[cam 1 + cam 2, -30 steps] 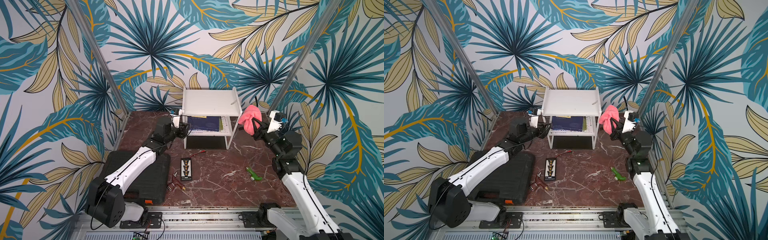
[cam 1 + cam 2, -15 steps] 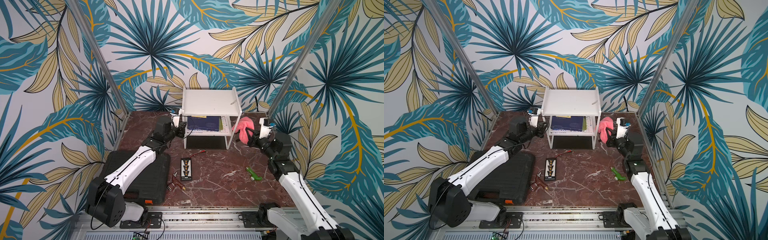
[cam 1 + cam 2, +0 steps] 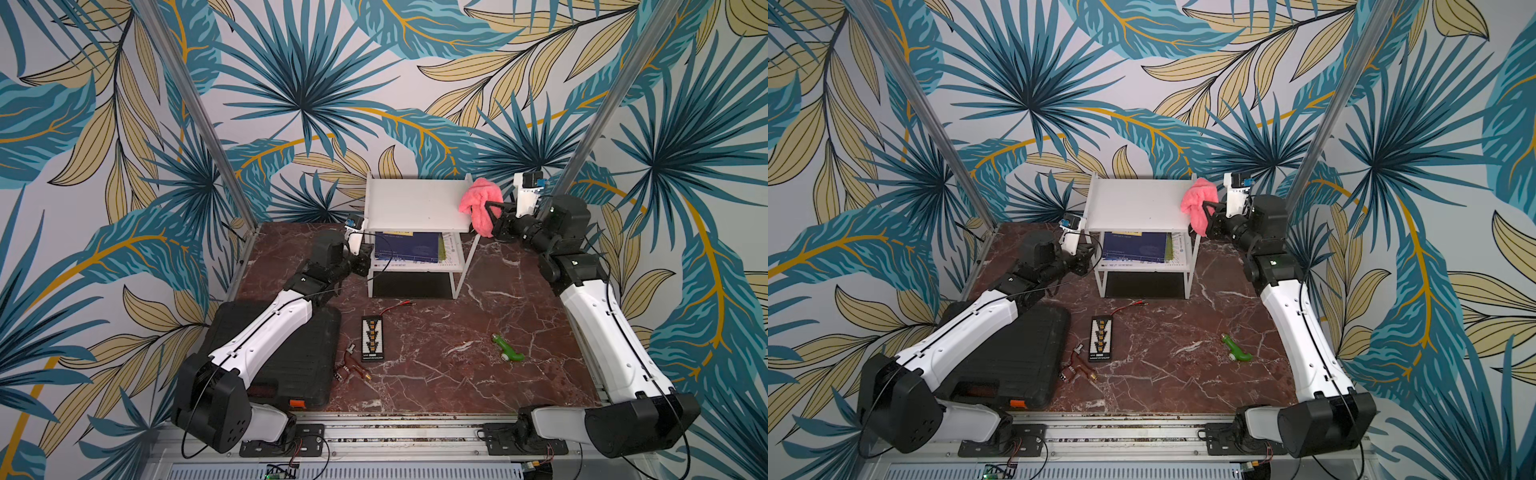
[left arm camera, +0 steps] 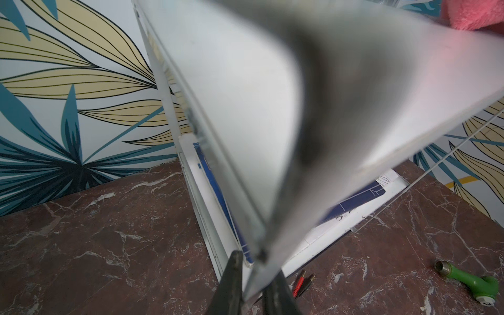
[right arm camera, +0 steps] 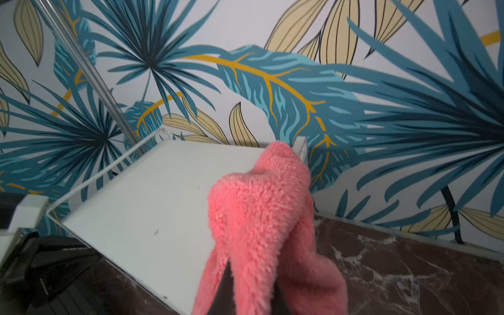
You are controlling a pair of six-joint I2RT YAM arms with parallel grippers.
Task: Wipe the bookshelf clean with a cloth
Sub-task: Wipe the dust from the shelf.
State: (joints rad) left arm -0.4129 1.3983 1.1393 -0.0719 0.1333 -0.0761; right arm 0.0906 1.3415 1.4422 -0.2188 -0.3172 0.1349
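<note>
The cloth [image 3: 478, 204] is clamped in the right claw [image 3: 491, 212]; the bookshelf [image 3: 415, 203] corner is pinched by the left claw [image 4: 253, 289].

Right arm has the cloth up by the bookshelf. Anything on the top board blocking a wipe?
Nothing visible does. The bookshelf top is bare apart from a tiny speck, and the cloth in the right gripper is at its right edge.

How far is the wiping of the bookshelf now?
Done: the right gripper is shut on the cloth, and the left gripper clamps a corner of the bookshelf. In hand: the cloth is at the top board's right edge. Left: wiping the board, probably all of it; a small dark speck lies on it.
</note>
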